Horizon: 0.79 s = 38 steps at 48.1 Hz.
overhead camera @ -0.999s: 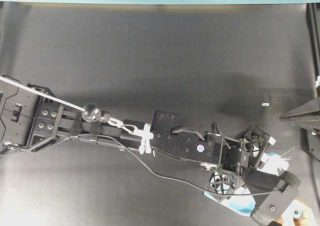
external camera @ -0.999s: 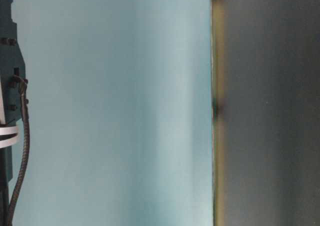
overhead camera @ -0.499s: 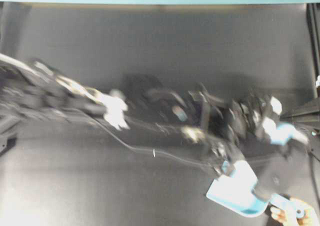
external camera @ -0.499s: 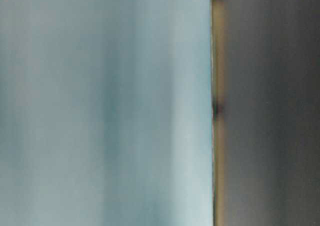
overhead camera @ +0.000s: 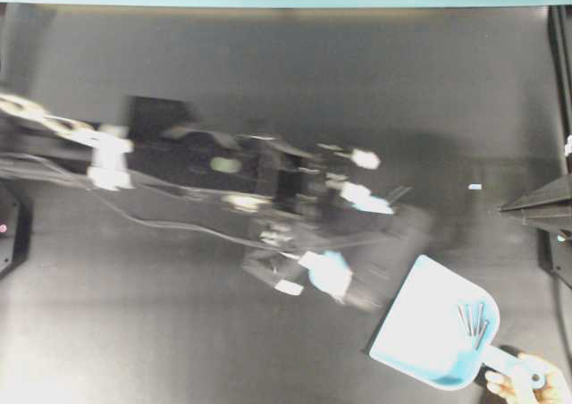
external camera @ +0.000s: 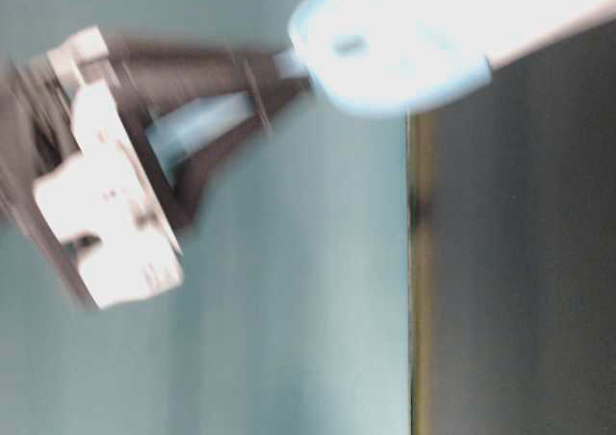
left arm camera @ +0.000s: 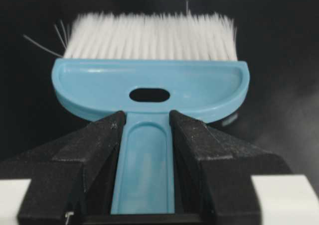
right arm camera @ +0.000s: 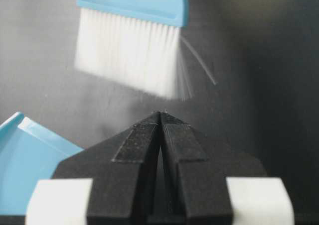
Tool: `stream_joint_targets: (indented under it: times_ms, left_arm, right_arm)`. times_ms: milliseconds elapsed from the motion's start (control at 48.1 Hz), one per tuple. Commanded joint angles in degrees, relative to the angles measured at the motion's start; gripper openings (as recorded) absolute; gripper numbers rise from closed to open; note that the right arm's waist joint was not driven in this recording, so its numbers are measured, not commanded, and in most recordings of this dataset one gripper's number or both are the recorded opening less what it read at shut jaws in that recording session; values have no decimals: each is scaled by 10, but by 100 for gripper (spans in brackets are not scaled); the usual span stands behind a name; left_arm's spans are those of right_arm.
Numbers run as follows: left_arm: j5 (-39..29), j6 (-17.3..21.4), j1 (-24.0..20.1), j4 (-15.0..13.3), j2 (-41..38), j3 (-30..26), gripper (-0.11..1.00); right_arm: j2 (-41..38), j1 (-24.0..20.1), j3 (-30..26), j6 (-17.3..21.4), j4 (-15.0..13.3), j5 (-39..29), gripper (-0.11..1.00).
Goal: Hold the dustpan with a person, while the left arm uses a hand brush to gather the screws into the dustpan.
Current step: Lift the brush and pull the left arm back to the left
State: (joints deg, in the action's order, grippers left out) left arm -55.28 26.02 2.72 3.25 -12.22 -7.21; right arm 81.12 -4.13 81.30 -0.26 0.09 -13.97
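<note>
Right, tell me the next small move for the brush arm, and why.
Probably bring the hand brush over to the screw still on the table: the others already lie inside the dustpan, which the person holds by its handle. The left gripper grips the brush handle.

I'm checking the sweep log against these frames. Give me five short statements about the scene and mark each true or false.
1. Some screws lie inside the dustpan. True.
2. The left gripper is open and holds nothing. False: it is shut on the brush handle.
3. A hand holds the dustpan by its handle. True.
4. The right gripper grips the dustpan. False: its fingers are shut together on nothing; the dustpan lies apart, at the lower left of the right wrist view.
5. The brush bristles are black. False: they are white.
</note>
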Motion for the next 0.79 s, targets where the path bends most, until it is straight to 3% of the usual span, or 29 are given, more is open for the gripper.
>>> stream_joint_targets:
  times_ms: [0,208,520,770]
  left_arm:
    - [96,-21,-18,2,62,89,32]
    - [299,-43,-20,2,146,246,32]
    - [352,-141,-26,1,223,387,32]
    - [435,-177,-23,2,237,475,32]
  right_arm:
    - [-3,0,-4,-3,0,6,0]
    - [-2,0,-4,-4,0,6,0]
    - [-1,0,-4,-4,0,6,0]
    - [0,1,-3,-3,0,5,0]
